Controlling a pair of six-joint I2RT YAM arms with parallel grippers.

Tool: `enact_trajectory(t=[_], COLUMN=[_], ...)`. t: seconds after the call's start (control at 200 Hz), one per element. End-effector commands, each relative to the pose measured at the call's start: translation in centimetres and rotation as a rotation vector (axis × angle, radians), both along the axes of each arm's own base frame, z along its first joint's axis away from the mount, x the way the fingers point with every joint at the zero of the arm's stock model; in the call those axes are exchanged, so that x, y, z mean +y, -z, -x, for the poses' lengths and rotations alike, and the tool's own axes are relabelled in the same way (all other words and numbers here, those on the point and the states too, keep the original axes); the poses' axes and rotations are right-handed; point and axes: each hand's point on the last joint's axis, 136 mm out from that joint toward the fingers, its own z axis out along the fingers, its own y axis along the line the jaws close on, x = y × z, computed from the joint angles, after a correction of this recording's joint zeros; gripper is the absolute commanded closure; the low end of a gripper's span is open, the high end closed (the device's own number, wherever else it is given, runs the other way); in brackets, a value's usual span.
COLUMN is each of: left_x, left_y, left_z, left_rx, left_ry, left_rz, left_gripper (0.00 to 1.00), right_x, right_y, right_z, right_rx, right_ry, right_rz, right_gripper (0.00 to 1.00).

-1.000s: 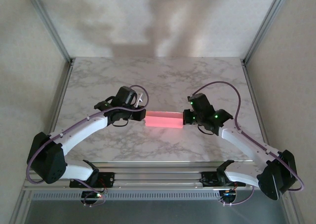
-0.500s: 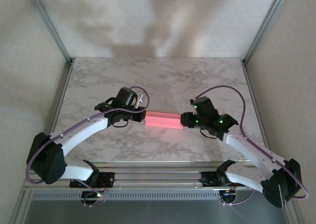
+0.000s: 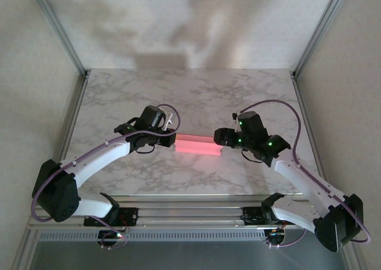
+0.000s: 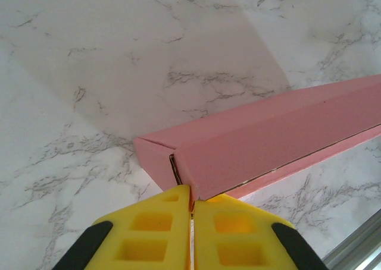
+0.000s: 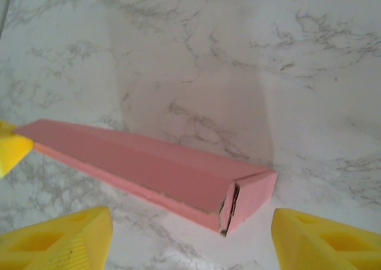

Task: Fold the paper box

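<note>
Springing wide open with the right gripper (image 5: 193, 240), off the right end of the paper box (image 3: 196, 145), held a second ago | still pinching its left corner with the left gripper (image 4: 191, 191), jaws pressed together | lying mid-tabletop (image 3: 196, 97): long matte pink card wedge, sharply creased, ragged end seam, on grey-veined marble.

Cropped edges, covered ends
The box (image 4: 268, 133) runs off the left wrist frame's right edge; left end effector (image 4: 191, 219) and right end effector (image 5: 191, 231) fingers are cropped below; overhead, contact too small to tell.
</note>
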Motion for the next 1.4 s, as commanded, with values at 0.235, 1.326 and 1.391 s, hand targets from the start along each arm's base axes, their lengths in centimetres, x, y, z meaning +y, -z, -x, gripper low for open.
enact_trajectory(t=[0.235,1.326,1.391], left_x=[0.5,-2.7,-3.1], left_y=[1.6,-7.2,-6.7], left_z=[0.9,0.7,0.4], left_rx=[0.054,0.021,0.025], left_ry=[0.001,0.046,0.054], left_rz=[-0.054,0.324,0.331], left_gripper=[0.92,0.72,0.75], right_x=[-1.3,-2.0,-2.1], right_y=[1.4,6.7,6.8], right_z=[-2.3,-0.1,0.1], right_rx=[0.0,0.029,0.03], right_ry=[0.152,0.164,0.162], right_rz=[0.022,0.046,0.047], right_gripper=[0.26,0.33,0.33])
